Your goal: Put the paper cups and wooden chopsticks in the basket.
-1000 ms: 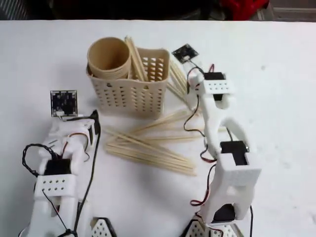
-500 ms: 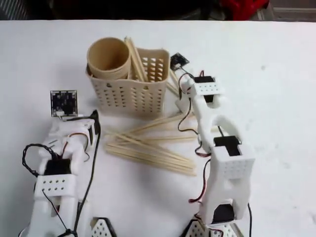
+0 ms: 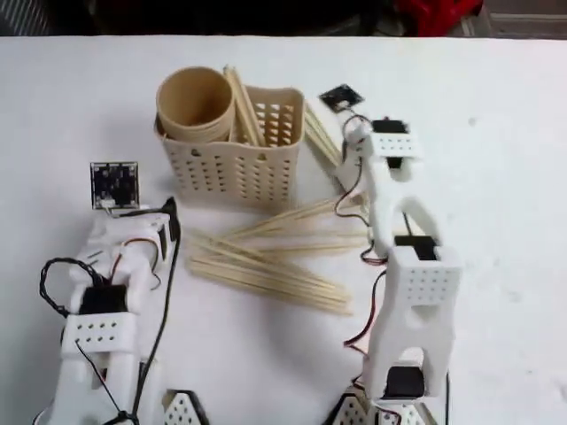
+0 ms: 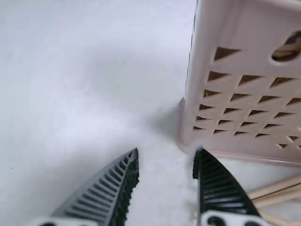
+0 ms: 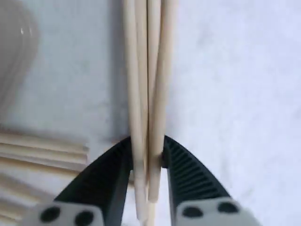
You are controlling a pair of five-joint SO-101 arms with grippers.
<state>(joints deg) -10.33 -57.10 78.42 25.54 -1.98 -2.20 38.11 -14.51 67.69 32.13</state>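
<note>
A white bench point(image 3: 514, 177) spreads across nearly the whole high view, its surface matte and plain. Its far edge runs straight along the top of that view, and behind it lies a dark strip point(image 3: 266, 16). In that strip, toward the right, sits a red thing point(image 3: 438, 12), too cut off to tell what it is; just beside it, in the corner, is a pale grey shape point(image 3: 524, 21). A grey ribbed thing point(image 3: 18, 16) fills the opposite corner. On the right part of the bench a small dark speck point(image 3: 472, 121) shows, with a few faint marks point(image 3: 518, 274) nearer the front.
</note>
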